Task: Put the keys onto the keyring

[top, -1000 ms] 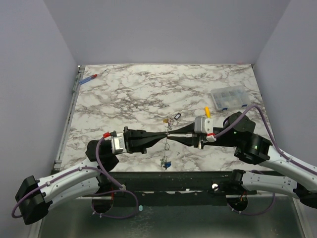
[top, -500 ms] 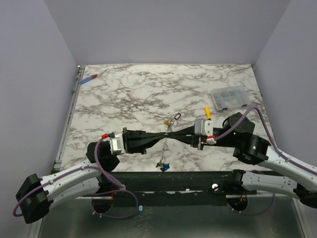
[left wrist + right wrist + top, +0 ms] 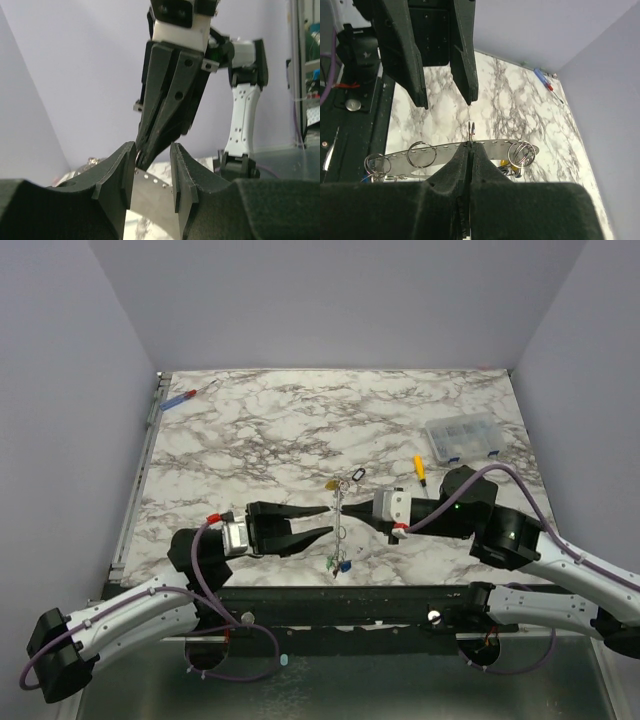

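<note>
The keyring (image 3: 340, 525) is held roughly level between the two grippers. In the right wrist view it shows as a long thin silver band with small holes (image 3: 445, 150) carrying small split rings. Keys hang at both ends: a yellow-capped one (image 3: 331, 484) at the far end and a blue-capped one (image 3: 344, 566) at the near end. My right gripper (image 3: 347, 508) is shut on the keyring's middle, pinching a small ring (image 3: 471, 131) at its edge. My left gripper (image 3: 328, 519) is open, its jaws on either side of the right fingertips (image 3: 145, 150) and holding nothing.
A clear plastic compartment box (image 3: 462, 438) sits at the right, with a yellow-handled screwdriver (image 3: 419, 468) beside it. A red-and-blue screwdriver (image 3: 180, 398) lies at the far left corner. The table's near edge (image 3: 340, 585) runs just below the hanging keys.
My left gripper has opened and let go of the keyring, drawing back slightly to the left. The right gripper stays shut, and the keyring now hangs from it alone.
</note>
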`<state>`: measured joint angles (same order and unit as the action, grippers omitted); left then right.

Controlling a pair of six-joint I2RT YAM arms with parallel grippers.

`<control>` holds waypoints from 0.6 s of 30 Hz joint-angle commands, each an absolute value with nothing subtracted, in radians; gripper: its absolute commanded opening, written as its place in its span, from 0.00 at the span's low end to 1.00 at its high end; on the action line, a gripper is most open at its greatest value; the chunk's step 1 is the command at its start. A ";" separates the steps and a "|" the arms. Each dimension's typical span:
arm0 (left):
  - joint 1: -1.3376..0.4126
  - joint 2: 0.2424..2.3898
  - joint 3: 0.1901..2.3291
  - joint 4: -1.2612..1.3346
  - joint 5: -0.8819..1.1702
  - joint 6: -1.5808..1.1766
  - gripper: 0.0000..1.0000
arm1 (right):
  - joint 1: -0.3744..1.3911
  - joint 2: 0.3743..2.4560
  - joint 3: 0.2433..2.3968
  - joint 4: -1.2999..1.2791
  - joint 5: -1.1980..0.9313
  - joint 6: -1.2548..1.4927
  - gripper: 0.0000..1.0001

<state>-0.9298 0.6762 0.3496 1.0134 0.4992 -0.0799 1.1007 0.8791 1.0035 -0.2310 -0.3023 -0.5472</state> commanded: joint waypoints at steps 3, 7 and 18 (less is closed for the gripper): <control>-0.931 0.606 0.470 0.537 0.471 0.120 0.40 | 1.107 0.960 1.190 -0.508 -0.231 -0.660 0.01; -0.931 0.635 0.585 0.230 0.410 0.260 0.39 | 1.107 1.095 1.359 -0.836 -0.083 -0.636 0.00; -0.931 0.666 0.557 0.214 0.392 0.279 0.38 | 1.108 1.110 1.355 -0.905 0.007 -0.618 0.01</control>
